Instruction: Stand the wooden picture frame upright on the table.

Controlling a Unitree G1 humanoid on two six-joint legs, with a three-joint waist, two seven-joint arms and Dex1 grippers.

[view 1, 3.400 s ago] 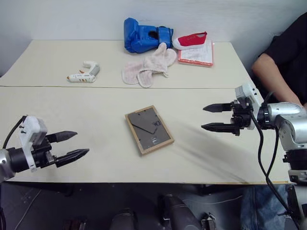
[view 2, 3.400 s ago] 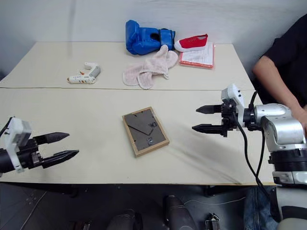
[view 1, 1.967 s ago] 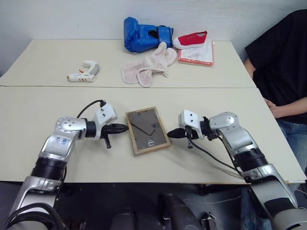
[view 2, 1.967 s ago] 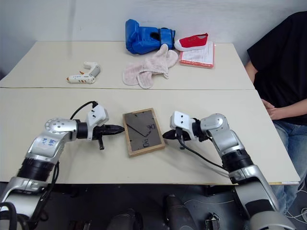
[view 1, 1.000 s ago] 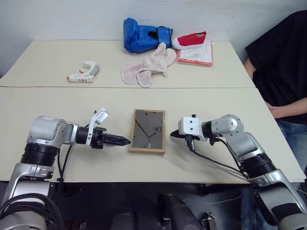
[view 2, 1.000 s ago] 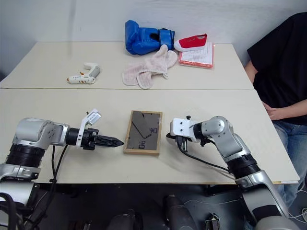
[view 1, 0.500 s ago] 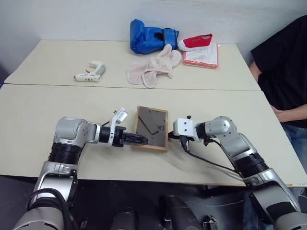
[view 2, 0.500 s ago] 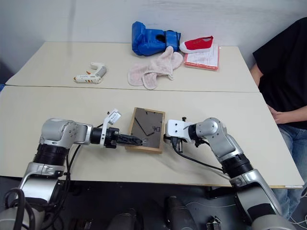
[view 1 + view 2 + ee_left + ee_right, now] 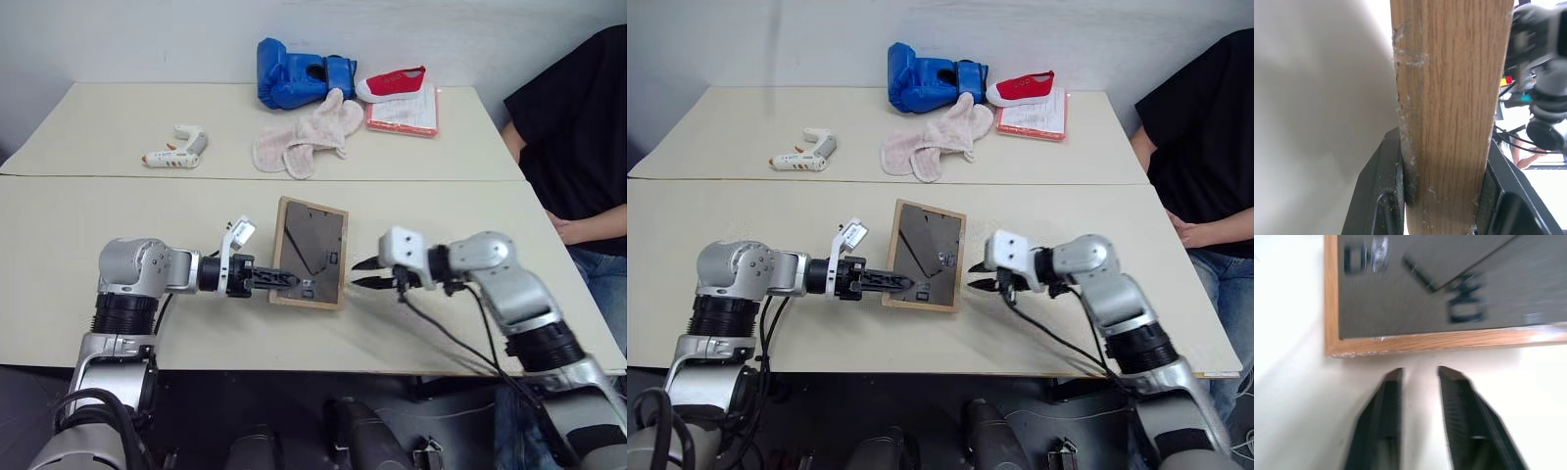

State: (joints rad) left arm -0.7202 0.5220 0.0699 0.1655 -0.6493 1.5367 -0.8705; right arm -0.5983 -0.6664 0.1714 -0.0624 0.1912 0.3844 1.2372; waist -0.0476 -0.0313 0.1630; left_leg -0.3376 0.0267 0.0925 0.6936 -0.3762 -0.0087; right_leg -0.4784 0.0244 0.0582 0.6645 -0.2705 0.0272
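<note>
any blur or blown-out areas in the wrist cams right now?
Right wrist view: motion-smeared; the black fingers and the wooden picture frame's dark back look soft. Left wrist view: wood grain of the frame edge sharp, the background at the far right washed out white.

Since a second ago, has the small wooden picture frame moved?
Yes. The wooden picture frame has tipped up off the beige table, its far edge nearer the table's seam.

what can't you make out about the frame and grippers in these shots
- wooden picture frame: picture side faces away in the eye views, showing its dark back.
- left gripper: clamps the frame's edge; the wood covers its fingertips in the left wrist view.
- right gripper: blurred in the right wrist view, short of the frame.
</note>
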